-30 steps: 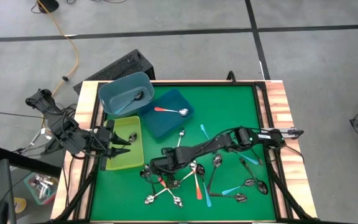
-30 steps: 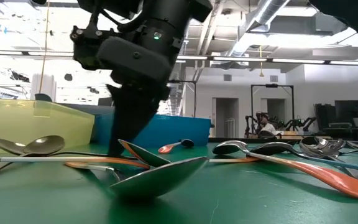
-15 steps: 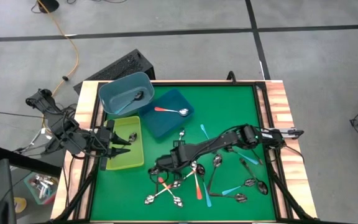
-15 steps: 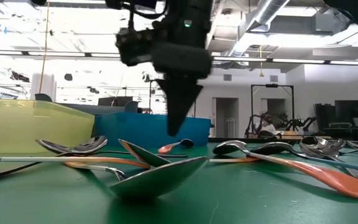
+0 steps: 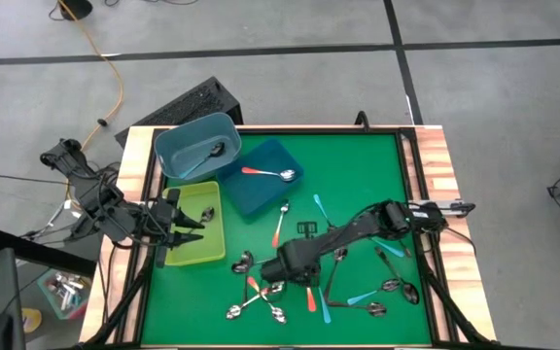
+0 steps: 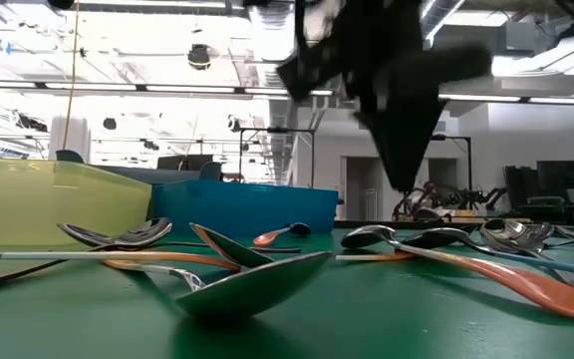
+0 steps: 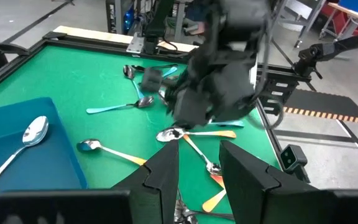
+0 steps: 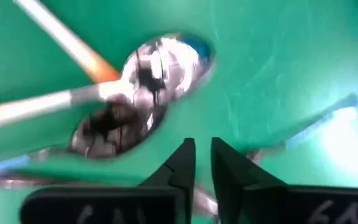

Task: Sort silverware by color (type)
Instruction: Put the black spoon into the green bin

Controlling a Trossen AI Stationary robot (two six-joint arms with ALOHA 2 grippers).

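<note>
- The right claw (image 5: pixel 282 275) hangs over the spoon heap at the front middle of the green desk (image 5: pixel 358 165). In the right wrist view its two dark fingers (image 8: pixel 182 165) stand a narrow gap apart with nothing between them, above bare green mat beside a shiny spoon bowl (image 8: pixel 160 68).
- The left claw (image 5: pixel 194 229) waits over the yellow-green bin (image 5: pixel 188 255) at the desk's left edge. Its fingers (image 7: pixel 163 171) stand apart, holding nothing.
- The silverware (image 5: pixel 309 287) lies mostly loose at the front of the desk: orange-handled, teal-handled and plain metal spoons, several crossing each other.
- One orange-handled spoon (image 5: pixel 277 226) lies alone on the mat just in front of the dark blue tray (image 5: pixel 251 199).
- Another orange-handled spoon (image 5: pixel 265 173) lies inside that dark blue tray.
- A teal-handled spoon (image 5: pixel 205 156) lies in the grey-blue tub (image 5: pixel 178 141) at the back left.
- A further spoon (image 5: pixel 202 214) lies in the yellow-green bin.
- In the low view, a large spoon bowl (image 6: pixel 257 279) sits nearest the camera.
</note>
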